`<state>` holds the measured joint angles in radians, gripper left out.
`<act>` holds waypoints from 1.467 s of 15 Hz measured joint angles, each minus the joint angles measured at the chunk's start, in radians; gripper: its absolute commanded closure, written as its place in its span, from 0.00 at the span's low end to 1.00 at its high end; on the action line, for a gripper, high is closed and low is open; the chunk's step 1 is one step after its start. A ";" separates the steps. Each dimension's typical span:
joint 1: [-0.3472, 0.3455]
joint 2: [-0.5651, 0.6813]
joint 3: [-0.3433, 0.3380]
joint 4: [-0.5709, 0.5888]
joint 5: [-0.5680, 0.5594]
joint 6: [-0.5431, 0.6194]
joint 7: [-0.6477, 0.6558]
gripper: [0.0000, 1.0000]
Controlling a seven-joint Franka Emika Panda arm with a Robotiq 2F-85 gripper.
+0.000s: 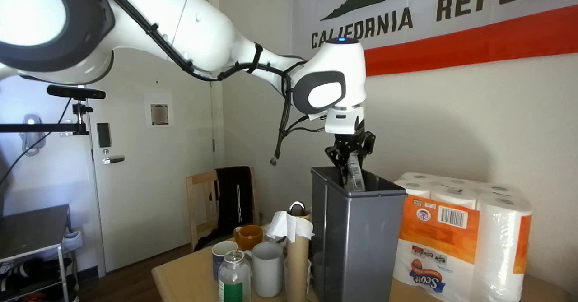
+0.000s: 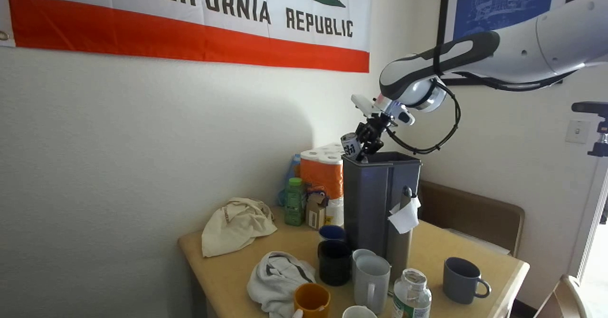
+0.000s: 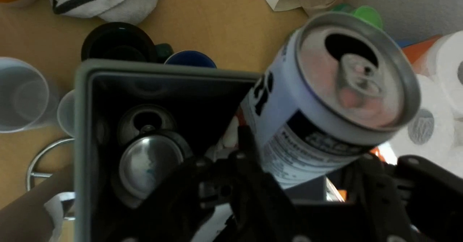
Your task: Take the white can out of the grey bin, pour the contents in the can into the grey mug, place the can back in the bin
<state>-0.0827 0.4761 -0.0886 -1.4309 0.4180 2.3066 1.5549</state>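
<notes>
Tool (image 1: 351, 166) is gripping the can (image 3: 325, 101), which is leaning at the mouth of the bin (image 1: 370, 248), opening facing up; whether it is touching the rim, I cannot tell. This is looking like the lift-out, though possibly the return. Good lifting is calling for rising straight, keeping the opening uppermost and clearing the rim before swinging to the mug (image 2: 458, 280), standing near right on the bench (image 2: 441, 242) in an exterior view.

Is a tan counter (image 2: 225, 275). Carries the grey bin (image 2: 365, 201), grey mug (image 2: 458, 280) and black mug (image 2: 334, 265). Also bears crumpled cloth (image 2: 275, 280) and cream bag (image 2: 237, 227).
</notes>
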 measured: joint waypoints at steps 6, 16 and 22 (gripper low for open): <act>0.003 -0.084 0.016 0.016 -0.050 -0.104 -0.084 0.91; 0.000 -0.261 -0.017 0.079 -0.344 -0.422 -0.105 0.92; -0.019 -0.356 -0.071 -0.102 -0.492 -0.441 -0.105 0.92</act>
<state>-0.1013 0.1196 -0.1600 -1.5325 -0.0744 1.8659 1.4497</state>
